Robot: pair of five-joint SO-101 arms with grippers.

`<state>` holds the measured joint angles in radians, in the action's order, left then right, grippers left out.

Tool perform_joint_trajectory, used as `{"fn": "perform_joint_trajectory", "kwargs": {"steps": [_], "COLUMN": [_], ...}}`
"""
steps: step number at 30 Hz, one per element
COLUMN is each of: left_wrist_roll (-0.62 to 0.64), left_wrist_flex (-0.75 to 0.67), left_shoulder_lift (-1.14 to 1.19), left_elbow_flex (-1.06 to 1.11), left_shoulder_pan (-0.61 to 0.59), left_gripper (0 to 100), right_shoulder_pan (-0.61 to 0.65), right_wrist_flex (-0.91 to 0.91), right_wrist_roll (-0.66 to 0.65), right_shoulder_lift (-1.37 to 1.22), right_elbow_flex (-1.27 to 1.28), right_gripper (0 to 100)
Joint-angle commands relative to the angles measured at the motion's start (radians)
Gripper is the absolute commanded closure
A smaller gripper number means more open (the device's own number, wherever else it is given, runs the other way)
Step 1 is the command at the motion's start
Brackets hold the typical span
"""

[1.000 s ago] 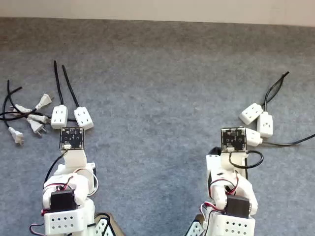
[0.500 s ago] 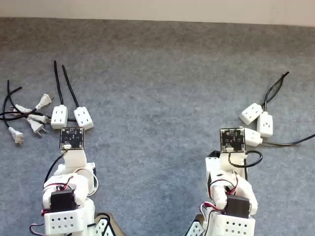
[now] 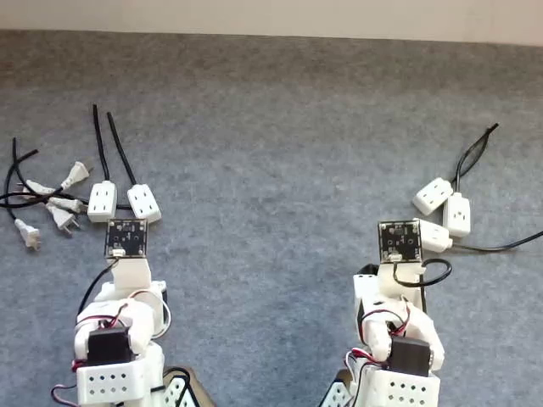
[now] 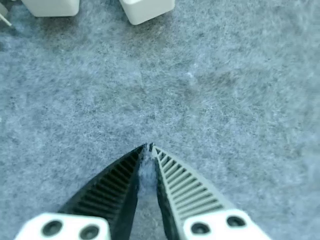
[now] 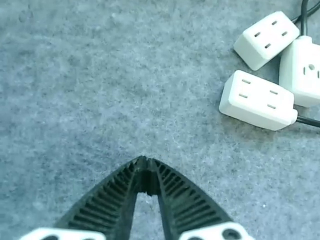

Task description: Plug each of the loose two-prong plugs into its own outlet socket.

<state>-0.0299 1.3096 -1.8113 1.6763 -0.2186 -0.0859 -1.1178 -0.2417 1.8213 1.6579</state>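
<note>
Fingers together on left gripper (image 4: pixel 150 148) and right gripper (image 5: pixel 146 160), both empty. Open the left, grasp a plug (image 3: pixel 59 216) at mid-left by its body, prongs clear

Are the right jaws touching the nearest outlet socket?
Apart. The right wrist view shows a stretch of bare carpet between the shut tips of the right jaws and the nearest outlet socket.

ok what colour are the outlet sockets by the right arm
The outlet sockets are white, with black cords; clearest in the right wrist view.
</note>
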Motion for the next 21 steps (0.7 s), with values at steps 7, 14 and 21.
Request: {"fn": "perform_joint_trajectory", "kwargs": {"steps": [7, 14, 21], "left_wrist_roll": [0.003, 0.003, -0.27], "left_wrist_flex": [0.009, 0.009, -0.049], "left_shoulder_lift": [-0.005, -0.005, -0.005], "left_elbow_flex": [-0.048, -0.166, -0.242], "left_shoulder_pan": [0.024, -0.01, -0.039], "left_gripper": [97, 97, 96], "right_shoulder_pan": [-0.001, -0.001, -0.035], "right_wrist_flex": [-0.005, -0.005, -0.018], "right_wrist_roll": [0.002, 0.002, 0.002], "right_shoulder_lift": [0.007, 0.004, 0.01], "right_elbow_flex": [0.147, 0.147, 0.147], "right_gripper": [98.6, 98.6, 98.6]}}
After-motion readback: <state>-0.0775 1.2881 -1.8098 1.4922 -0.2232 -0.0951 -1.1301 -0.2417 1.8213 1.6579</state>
